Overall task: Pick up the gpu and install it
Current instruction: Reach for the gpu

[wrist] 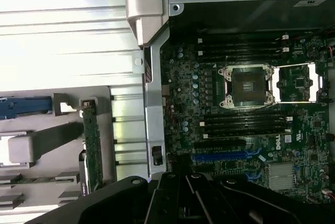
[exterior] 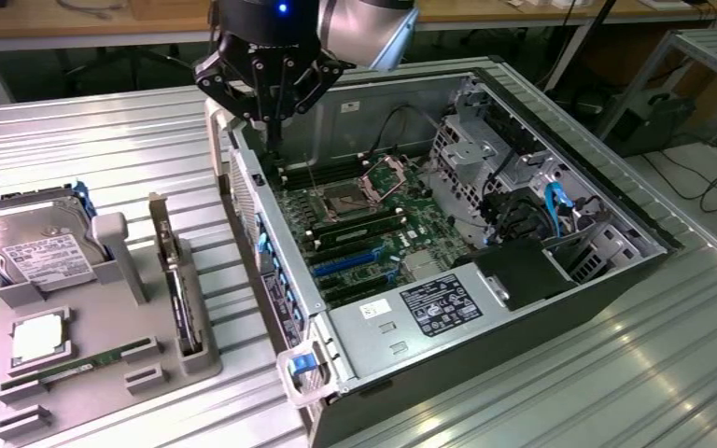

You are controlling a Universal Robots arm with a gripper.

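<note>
My gripper (exterior: pixel 272 140), closed on nothing, hung over the case (exterior: pixel 372 98). The gpu (exterior: pixel 179 289) stood in its holder (exterior: pixel 85 317), neither picked up nor installed.

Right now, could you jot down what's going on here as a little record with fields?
end effector: shut, nothing in it, above the computer case's wall facing the holder
gpu: standing on edge in the grey holder, not picked up
grey holder: also carries hard drive and memory stick
computer case: lying open, motherboard exposed
</note>
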